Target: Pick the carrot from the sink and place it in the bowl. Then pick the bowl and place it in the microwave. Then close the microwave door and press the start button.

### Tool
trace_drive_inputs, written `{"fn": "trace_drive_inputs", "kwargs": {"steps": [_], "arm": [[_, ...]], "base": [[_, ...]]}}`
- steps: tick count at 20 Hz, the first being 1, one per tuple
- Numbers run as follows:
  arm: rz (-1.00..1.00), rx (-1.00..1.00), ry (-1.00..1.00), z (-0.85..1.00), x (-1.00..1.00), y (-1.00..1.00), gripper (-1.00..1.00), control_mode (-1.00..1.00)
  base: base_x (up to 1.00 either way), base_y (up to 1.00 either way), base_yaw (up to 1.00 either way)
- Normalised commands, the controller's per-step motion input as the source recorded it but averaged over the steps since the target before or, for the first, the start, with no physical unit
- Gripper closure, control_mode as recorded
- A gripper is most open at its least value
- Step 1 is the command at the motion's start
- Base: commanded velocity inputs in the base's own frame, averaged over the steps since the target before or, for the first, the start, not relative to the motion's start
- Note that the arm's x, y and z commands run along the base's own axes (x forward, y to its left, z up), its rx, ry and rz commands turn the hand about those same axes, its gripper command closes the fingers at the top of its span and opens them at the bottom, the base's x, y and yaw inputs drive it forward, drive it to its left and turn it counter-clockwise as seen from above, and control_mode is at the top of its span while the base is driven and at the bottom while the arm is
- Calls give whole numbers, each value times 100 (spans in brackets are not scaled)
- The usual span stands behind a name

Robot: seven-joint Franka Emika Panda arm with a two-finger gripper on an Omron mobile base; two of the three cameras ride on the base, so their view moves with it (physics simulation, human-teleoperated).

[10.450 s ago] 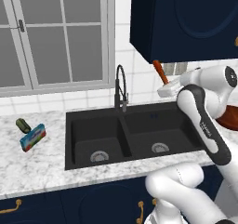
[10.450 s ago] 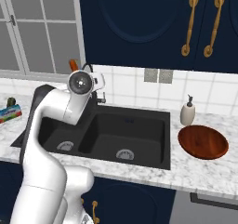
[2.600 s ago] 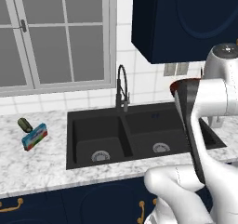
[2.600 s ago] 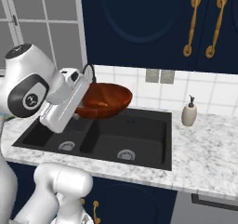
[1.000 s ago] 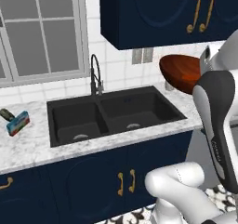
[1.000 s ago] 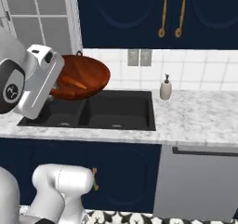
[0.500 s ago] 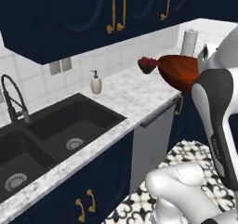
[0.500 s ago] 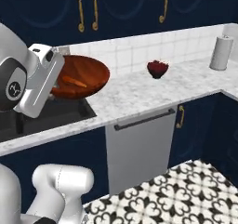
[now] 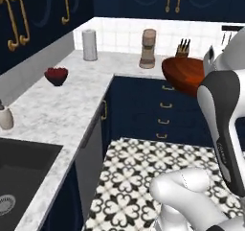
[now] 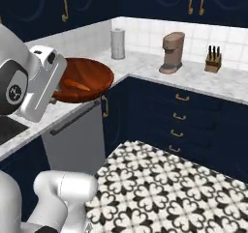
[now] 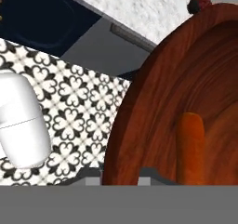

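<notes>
The wide reddish-brown bowl [image 10: 89, 77] hangs in the air beside the counter edge, and the orange carrot [image 10: 74, 85] lies inside it. In the hand view the bowl [image 11: 153, 107] looms close, with the carrot [image 11: 190, 144] resting on its inner slope. My gripper [image 11: 122, 174] is shut on the bowl's near rim. In the left base view the bowl [image 9: 184, 74] pokes out from behind my forearm. A corner of the black sink [image 9: 21, 175] shows at the lower left. The microwave and its door are out of view.
On the marble counter stand a small dark-red bowl [image 9: 56, 75], a paper towel roll [image 10: 117, 43], a coffee machine [image 10: 170, 53], a knife block [image 10: 211, 58] and a soap dispenser [image 9: 5, 117]. A grey dishwasher front [image 10: 77, 130] sits under the counter beside a patterned floor [image 10: 164, 183].
The whole picture has swung right, away from the sink toward the corner counter, so the base has turned. The bowl with the carrot stays in my grip.
</notes>
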Motion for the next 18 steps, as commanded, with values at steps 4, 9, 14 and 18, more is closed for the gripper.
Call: {"fn": "trace_drive_inputs", "kwargs": {"steps": [4, 9, 14, 18], "arm": [[0, 0, 0, 0, 0, 0, 100, 100], [0, 0, 0, 0, 0, 0, 100, 100], [0, 0, 0, 0, 0, 0, 100, 100], [0, 0, 0, 0, 0, 0, 100, 100]], "base": [[0, 0, -88], [0, 0, -91], [0, 0, -92], [0, 0, -91]]}}
